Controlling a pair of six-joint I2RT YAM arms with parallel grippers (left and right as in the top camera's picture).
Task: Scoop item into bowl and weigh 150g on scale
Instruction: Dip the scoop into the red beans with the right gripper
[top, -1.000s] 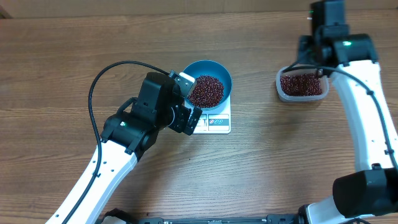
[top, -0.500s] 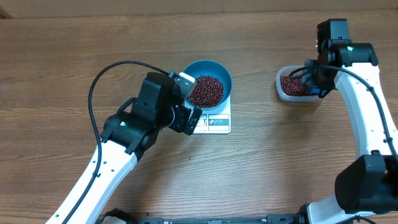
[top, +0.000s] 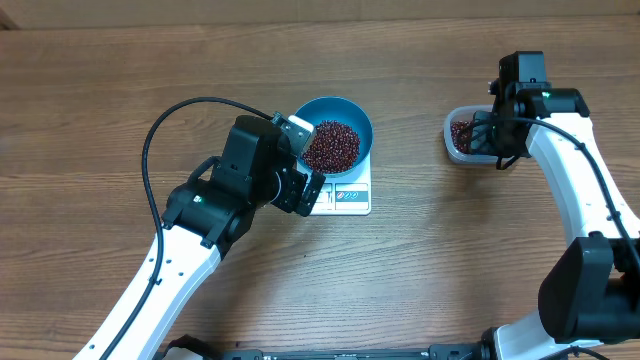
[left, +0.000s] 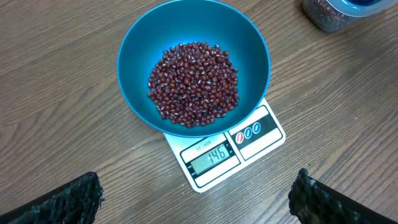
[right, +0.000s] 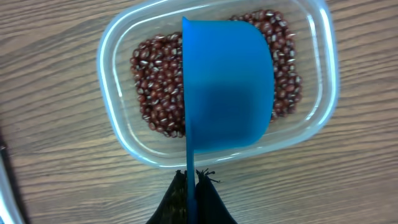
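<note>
One scoop (right: 227, 87) newly over the beans (right: 155, 81)

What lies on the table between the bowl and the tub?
Nothing. The overhead view shows only bare table between the bowl and the tub.

Arms (top: 150, 290) of white links and black joint housings (top: 250, 165), with two looping black cables (top: 200, 99).
</note>
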